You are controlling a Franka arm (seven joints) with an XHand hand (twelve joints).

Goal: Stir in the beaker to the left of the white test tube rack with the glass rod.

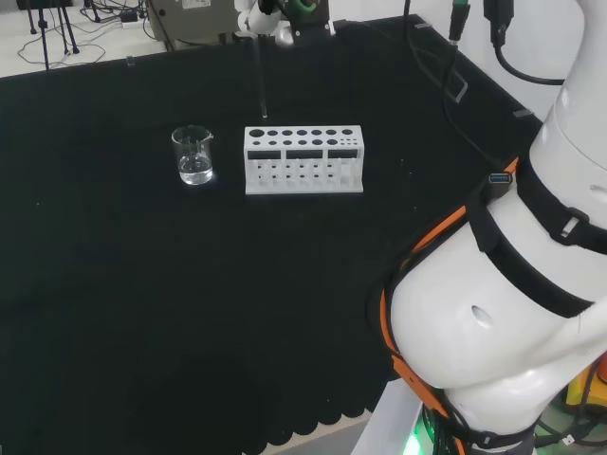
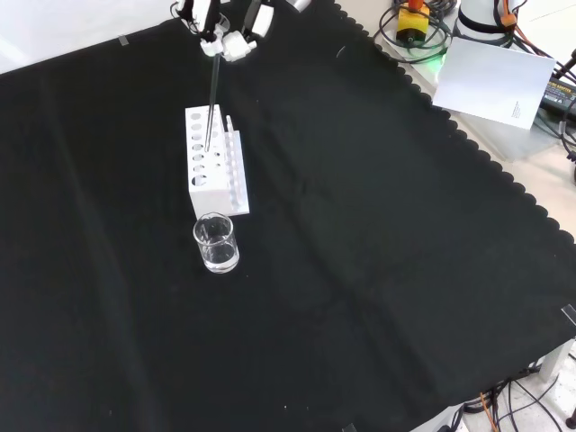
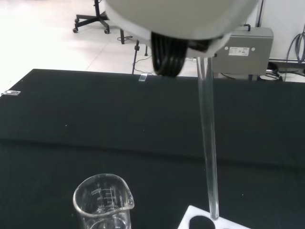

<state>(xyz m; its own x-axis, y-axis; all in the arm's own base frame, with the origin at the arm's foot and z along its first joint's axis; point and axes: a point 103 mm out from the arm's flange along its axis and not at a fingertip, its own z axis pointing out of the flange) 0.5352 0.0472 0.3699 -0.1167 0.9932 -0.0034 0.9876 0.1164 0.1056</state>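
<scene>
A clear glass rod [image 2: 211,106] hangs upright from the hand [image 2: 227,34] at the top of the front view, the fingers curled on its upper end. Its lower tip shows there by the middle holes of the white test tube rack [image 2: 214,164]. In the head view the rod [image 1: 259,81] drops from the hand [image 1: 268,21] to a point just behind the rack [image 1: 303,160]. A small glass beaker [image 1: 193,154] with some clear liquid stands left of the rack there. The wrist view has the rod [image 3: 208,143] close, the beaker [image 3: 102,202] beside it.
Black cloth covers the bench, with a scalloped edge [image 2: 486,171] at the front view's right. Cables and a white sheet [image 2: 490,76] lie beyond that edge. The arm's big white links [image 1: 503,284] stand at the head view's right.
</scene>
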